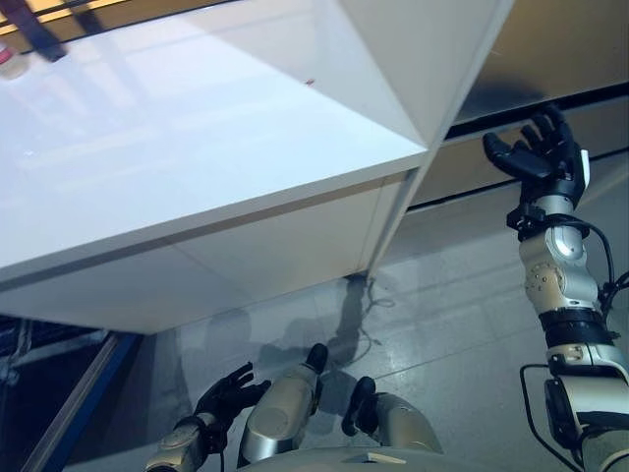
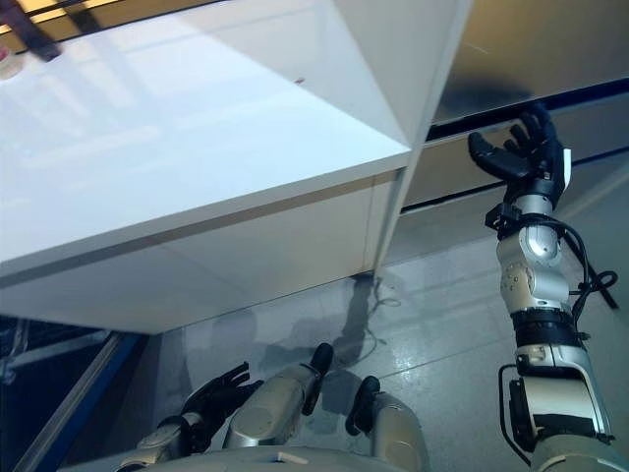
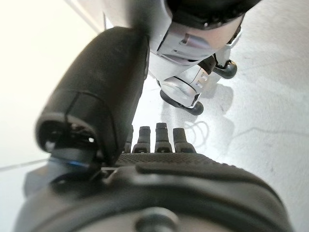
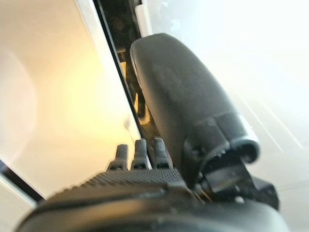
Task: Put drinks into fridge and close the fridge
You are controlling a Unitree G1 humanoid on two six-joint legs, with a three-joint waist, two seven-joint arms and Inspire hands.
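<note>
No drink shows in any view. A large white cabinet [image 1: 197,147] with a glossy top fills the upper left, and a white upright panel [image 1: 432,59] rises at its right corner. My right hand [image 1: 539,152] is raised to the right of that panel, open with fingers spread, in front of a dark horizontal gap [image 1: 550,103] in the tan wall. In the right wrist view its straight fingers [image 4: 137,153] point along a dark slit between a tan panel and a white surface. My left hand [image 1: 228,395] hangs low near the floor, open and holding nothing.
A small pale object [image 1: 12,65] and a dark bar [image 1: 39,39] sit at the cabinet top's far left corner. Grey floor [image 1: 452,295] lies below the cabinet and to the right. A blue-edged frame [image 1: 84,403] runs along the lower left.
</note>
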